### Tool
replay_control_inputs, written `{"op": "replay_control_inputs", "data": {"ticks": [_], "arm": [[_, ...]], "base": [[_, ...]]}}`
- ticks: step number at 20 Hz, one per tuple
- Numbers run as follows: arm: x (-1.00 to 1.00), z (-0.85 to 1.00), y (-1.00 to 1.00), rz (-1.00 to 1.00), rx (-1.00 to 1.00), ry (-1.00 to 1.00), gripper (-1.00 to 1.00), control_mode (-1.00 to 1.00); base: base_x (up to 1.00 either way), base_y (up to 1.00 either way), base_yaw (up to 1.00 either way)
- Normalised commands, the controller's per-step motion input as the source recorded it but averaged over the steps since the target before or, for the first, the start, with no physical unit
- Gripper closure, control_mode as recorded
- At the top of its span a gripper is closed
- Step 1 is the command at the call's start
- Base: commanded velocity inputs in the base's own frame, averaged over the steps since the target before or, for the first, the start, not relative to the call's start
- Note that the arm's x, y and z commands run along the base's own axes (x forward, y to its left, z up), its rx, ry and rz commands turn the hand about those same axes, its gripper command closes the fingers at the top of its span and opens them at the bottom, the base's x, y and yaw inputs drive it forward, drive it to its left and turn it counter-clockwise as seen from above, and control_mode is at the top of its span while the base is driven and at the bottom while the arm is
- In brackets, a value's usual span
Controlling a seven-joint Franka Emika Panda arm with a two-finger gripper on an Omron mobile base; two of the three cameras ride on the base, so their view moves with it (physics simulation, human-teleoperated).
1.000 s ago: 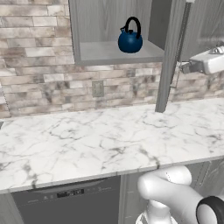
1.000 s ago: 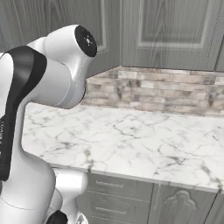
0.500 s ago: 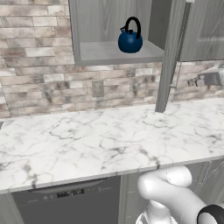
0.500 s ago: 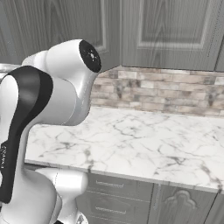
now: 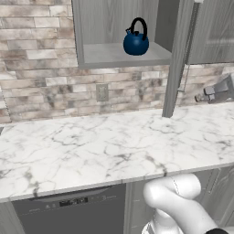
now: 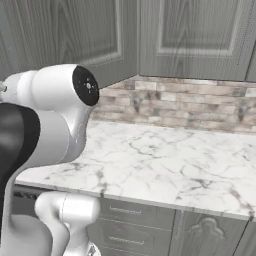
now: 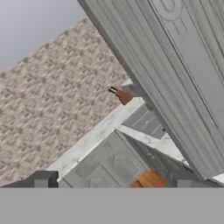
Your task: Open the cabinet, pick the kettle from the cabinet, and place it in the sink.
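Observation:
The cabinet (image 5: 114,54) on the wall is open, and its door (image 5: 178,59) stands edge-on toward me, swung out over the counter. The dark-blue kettle (image 5: 136,42) with its black loop handle sits upright on the cabinet's grey shelf, towards the right. My gripper (image 5: 204,94) hangs open at the right edge of the left base view, right of the door and below the shelf, with nothing between its fingers. In the hand view the wood-grain door (image 7: 175,83) runs diagonally past the two fingertips (image 7: 41,180), which stand wide apart. The sink is out of view.
A white marble counter (image 5: 91,151) runs below the cabinet, backed by a brick wall with an outlet (image 5: 101,93). A dishwasher (image 5: 68,205) sits under it. Closed grey wall cabinets (image 6: 195,35) and base cabinets (image 6: 210,235) show in the right base view, behind my arm (image 6: 50,115).
The gripper has opened wide and come away from the cabinet door, dropping lower on the right. The door stays open and the kettle has not moved.

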Motion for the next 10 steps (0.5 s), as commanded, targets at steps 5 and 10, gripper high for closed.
{"op": "replay_control_inputs", "data": {"ticks": [5, 10], "arm": [[-0.18, -0.09, 0.43, -0.11, 0.05, 0.15, -1.0, -1.0], [0.06, -0.13, 0.46, -0.16, 0.0, 0.19, -1.0, -1.0]], "base": [[0.0, 0.0, 0.0], [0.0, 0.0, 0.0]]}}
